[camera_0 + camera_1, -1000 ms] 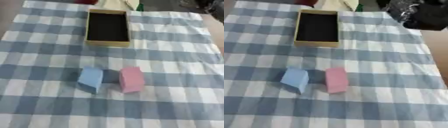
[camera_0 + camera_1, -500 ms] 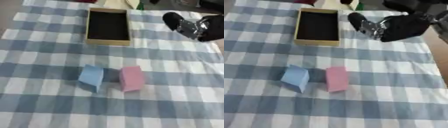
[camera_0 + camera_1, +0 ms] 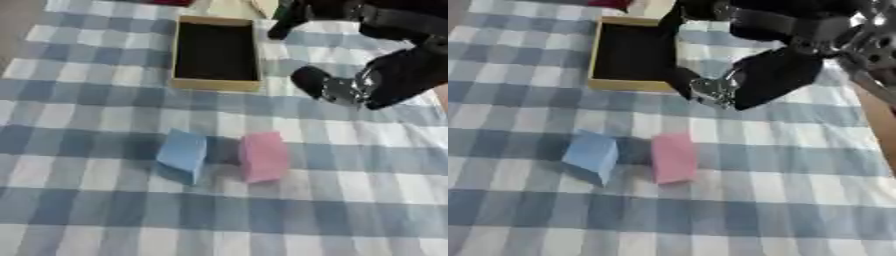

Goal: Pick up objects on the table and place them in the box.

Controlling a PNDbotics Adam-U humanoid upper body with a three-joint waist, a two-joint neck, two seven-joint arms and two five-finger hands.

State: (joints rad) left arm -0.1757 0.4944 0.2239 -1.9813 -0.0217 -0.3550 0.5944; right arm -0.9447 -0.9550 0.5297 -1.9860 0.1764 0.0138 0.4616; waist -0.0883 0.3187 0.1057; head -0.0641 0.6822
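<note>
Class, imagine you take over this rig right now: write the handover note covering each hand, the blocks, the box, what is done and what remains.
Right hand: above the cloth, right of the box, beyond the blocks, holding nothing; its finger pose is unclear.
Left hand: not in view.
Blue block and pink block: side by side on the checked cloth, with a narrow gap between them, both nearer than the box.
Box: open at the far side, with nothing visible in its dark inside.
Done: nothing placed yet.
Left: pick up both blocks and put them in the box; the pink one lies closer to the right hand.
</note>
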